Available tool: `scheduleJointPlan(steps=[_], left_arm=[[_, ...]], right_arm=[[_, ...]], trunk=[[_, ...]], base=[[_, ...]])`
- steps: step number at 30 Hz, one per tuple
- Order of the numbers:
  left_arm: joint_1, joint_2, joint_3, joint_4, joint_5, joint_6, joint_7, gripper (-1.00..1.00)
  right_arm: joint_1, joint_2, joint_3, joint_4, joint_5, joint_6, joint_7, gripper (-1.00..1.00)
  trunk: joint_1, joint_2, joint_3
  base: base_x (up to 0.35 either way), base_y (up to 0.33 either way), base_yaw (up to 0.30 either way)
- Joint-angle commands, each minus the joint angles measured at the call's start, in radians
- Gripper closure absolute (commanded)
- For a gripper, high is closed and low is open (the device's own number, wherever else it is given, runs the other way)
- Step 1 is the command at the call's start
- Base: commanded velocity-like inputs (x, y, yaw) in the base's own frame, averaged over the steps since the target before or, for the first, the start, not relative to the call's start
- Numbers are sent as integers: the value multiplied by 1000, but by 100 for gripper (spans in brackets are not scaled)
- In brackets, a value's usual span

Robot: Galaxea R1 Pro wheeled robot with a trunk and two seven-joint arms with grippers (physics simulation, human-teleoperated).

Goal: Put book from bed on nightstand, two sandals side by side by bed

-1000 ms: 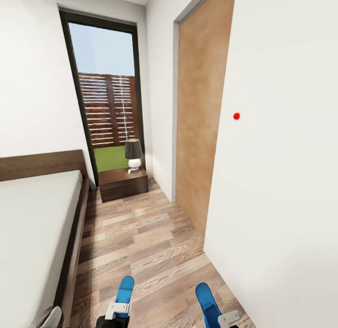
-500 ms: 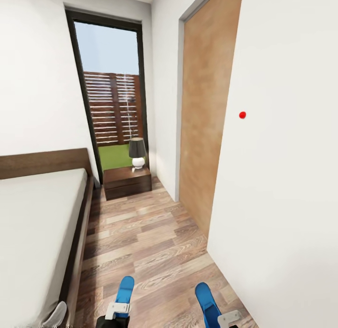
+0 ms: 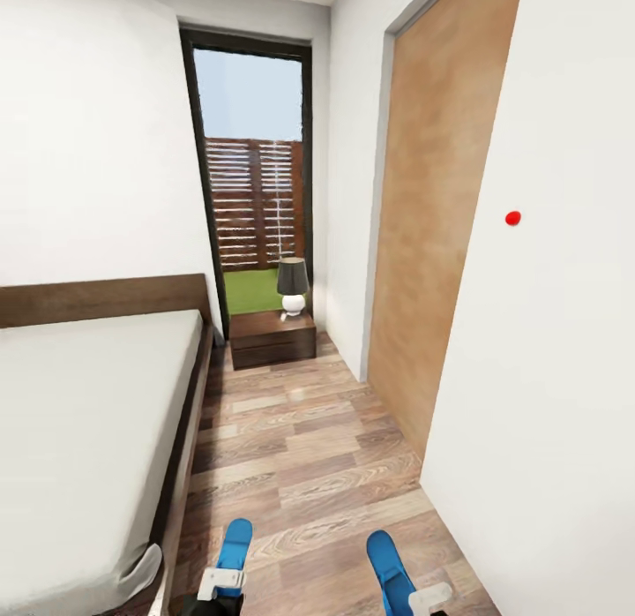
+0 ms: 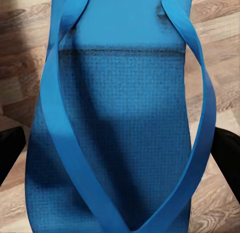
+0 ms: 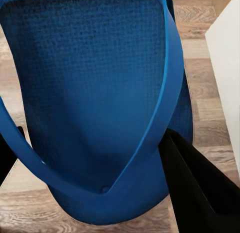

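One bed (image 3: 79,422), light-grey mattress, dark frame, at left of the plank floor (image 3: 309,457). One black-framed window (image 3: 256,170) at the far end. One tan door (image 3: 441,236) at right. One nightstand (image 3: 272,338) below the window, bearing one lamp (image 3: 293,288). Two blue sandals: left sandal (image 4: 120,118) clamped in left gripper (image 3: 219,585); right sandal (image 5: 95,98) clamped in right gripper (image 3: 429,596). Both carried high above the floor, well apart.

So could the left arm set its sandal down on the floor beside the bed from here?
Probably yes. The left tool holds a sandal high over bare floor, with the bed frame just to its left and nothing between them.
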Motion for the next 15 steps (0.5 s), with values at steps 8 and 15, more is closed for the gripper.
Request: scheduleJointPlan(steps=[8,15], left_arm=[[-2,0,-7,2,10,-4,-3,100],[-2,0,-7,2,10,-4,-3,100]], right_arm=[[-1,-2,5,0,0,-1,-10,100],[-1,-2,5,0,0,-1,-10,100]], trunk=[[0,-1,-1],[0,-1,-1]], base=[[270,-74,146],[298,-120,14]])
